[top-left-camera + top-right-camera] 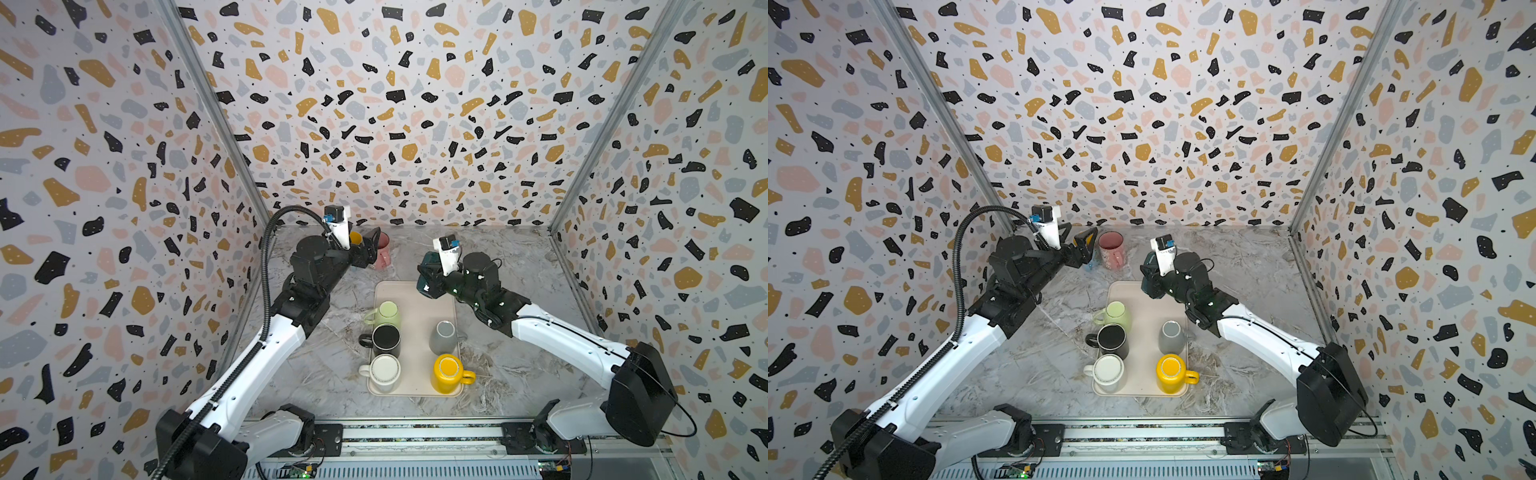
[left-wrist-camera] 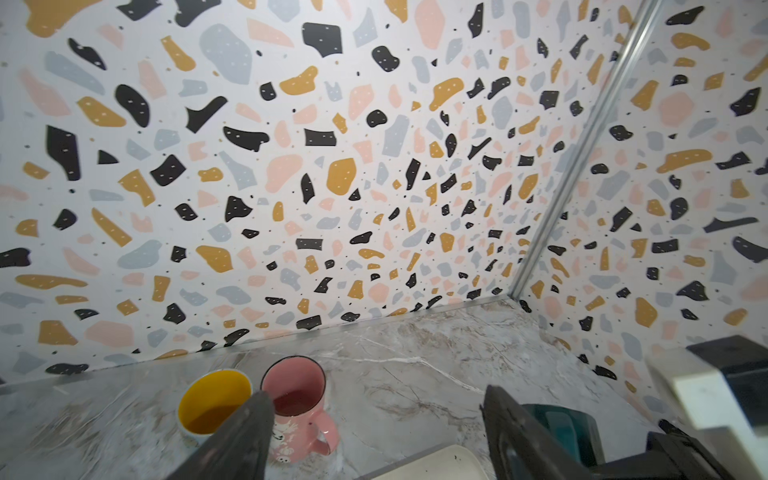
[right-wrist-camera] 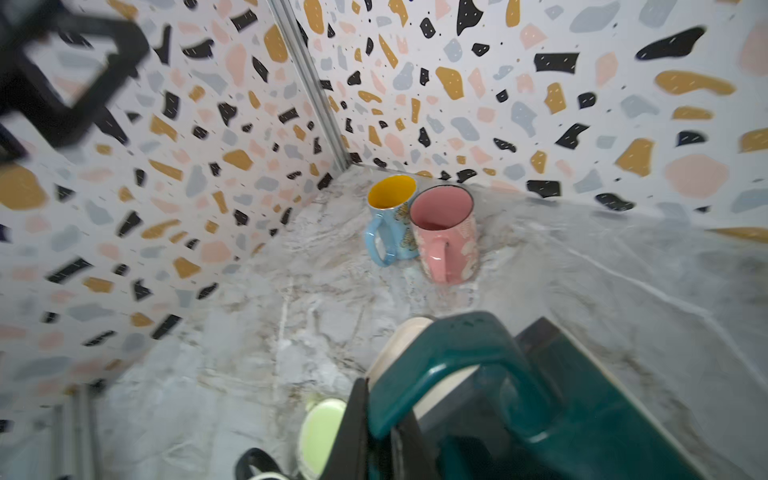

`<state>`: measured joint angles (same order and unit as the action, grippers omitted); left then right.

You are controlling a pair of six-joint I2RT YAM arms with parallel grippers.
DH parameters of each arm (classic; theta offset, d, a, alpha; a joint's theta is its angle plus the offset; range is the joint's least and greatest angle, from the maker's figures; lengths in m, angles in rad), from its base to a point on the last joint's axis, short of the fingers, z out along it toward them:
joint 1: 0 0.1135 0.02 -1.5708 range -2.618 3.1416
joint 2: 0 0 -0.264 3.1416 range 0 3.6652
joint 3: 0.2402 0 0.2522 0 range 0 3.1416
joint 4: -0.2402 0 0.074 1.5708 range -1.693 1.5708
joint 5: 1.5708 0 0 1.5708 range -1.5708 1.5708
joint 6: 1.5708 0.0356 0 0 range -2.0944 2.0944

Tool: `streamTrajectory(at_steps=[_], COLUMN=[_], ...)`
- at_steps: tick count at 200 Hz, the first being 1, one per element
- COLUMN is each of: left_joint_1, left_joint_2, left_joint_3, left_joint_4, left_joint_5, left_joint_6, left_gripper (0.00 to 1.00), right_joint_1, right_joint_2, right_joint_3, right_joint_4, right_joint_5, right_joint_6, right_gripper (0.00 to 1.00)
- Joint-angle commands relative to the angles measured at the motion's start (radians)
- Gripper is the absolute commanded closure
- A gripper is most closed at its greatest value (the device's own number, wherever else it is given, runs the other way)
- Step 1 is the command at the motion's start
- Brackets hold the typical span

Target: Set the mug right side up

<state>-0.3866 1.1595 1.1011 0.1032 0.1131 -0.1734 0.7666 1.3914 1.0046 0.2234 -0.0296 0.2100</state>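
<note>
Right tool (image 3: 384, 424) clenched on teal mug (image 3: 457, 353) handle, body cut off; left tool (image 2: 376, 392) released at eleven o'clock, partly covering pink mug (image 2: 297, 388)

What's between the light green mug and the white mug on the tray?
The black mug sits between the light green mug and the white mug on the tray; both top views show it.
</note>
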Motion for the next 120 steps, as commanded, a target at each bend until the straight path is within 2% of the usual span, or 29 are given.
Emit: streamTrajectory(at_steps=[1, 56, 92, 120], left_joint_1=[0.007, 0.006, 0.001, -0.021], left_joint_2=[0.023, 0.079, 0.113, 0.13], left_joint_3=[0.073, 0.163, 0.212, 0.251], left_joint_4=[-0.101, -0.25, -0.341, -0.437], left_joint_5=[0.171, 0.332, 0.412, 0.434], left_joint_6=[0.072, 0.166, 0.231, 0.307], left_gripper=[0.2, 0.21, 0.22, 0.22], right_joint_1=[0.083, 0.236, 0.259, 0.266], right_joint_2=[-0.078, -0.057, -0.002, 0.04], right_joint_3=[-0.034, -0.177, -0.206, -0.209], right_joint_4=[0.09, 0.44, 0.613, 0.686], right_joint_5=[0.272, 0.6, 0.668, 0.675], right_joint_6=[-0.34, -0.835, -1.049, -1.145], right_gripper=[1.0, 1.0, 1.0, 1.0])
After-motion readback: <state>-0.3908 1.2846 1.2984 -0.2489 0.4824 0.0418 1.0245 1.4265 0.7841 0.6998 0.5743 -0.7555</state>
